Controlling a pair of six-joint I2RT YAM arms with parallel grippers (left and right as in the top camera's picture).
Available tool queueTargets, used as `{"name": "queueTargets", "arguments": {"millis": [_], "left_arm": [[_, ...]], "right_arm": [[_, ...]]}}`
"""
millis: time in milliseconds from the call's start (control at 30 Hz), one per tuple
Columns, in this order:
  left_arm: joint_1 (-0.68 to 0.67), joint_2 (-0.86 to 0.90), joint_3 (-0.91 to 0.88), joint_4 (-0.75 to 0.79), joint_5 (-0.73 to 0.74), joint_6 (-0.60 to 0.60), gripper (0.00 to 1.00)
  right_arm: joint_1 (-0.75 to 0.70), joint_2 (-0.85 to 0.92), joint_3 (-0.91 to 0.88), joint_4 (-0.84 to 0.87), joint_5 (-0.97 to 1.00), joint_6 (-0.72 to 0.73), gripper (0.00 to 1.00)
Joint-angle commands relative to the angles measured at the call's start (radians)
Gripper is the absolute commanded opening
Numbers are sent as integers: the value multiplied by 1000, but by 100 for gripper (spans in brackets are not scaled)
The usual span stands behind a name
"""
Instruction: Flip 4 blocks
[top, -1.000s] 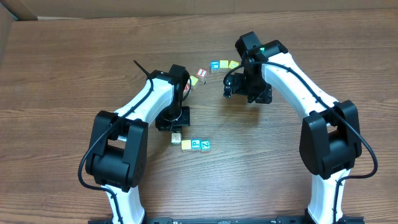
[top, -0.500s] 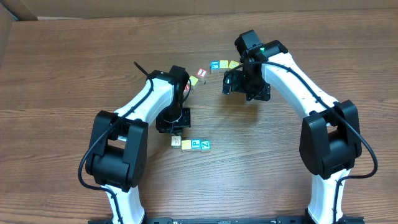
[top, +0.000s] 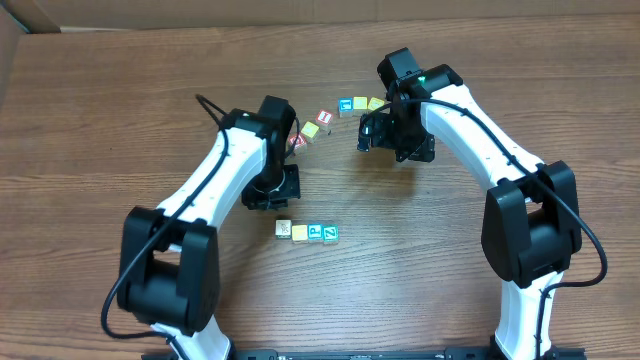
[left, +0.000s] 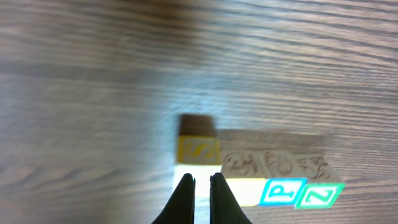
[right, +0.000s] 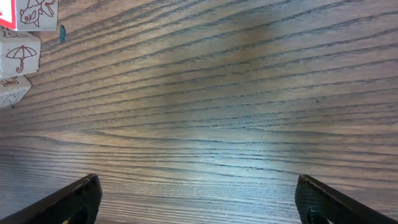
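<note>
A robotics lab: white-and-black arms (top: 215, 180) at a wooden table (top: 90, 130)

Blue block (left: 282, 191) P, green block (left: 319, 197) Z

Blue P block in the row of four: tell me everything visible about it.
The blue P block is a small cube that looks wooden. Its top face has a blue frame around a letter P. The side face seen by the left wrist camera is bare wood with a stamped picture. It sits flat on the table, lined up in the row, apparently flush between the yellow block and the teal Z block. Nothing grips it.
</note>
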Motion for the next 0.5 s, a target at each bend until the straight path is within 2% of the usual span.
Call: {"name": "queueTargets", "arguments": {"millis": [0, 67, 167, 467], "left_arm": [[14, -38, 10, -12, -42, -35, 4], [12, -36, -3, 20, -43, -8, 4], [5, -36, -31, 72, -42, -8, 4], [5, -36, -142, 178, -31, -9, 4]], "right_arm": [[3, -26, 15, -4, -16, -3, 100], [3, -26, 15, -6, -29, -3, 100], [7, -26, 15, -10, -29, -3, 90], [8, -26, 15, -27, -27, -4, 90]]}}
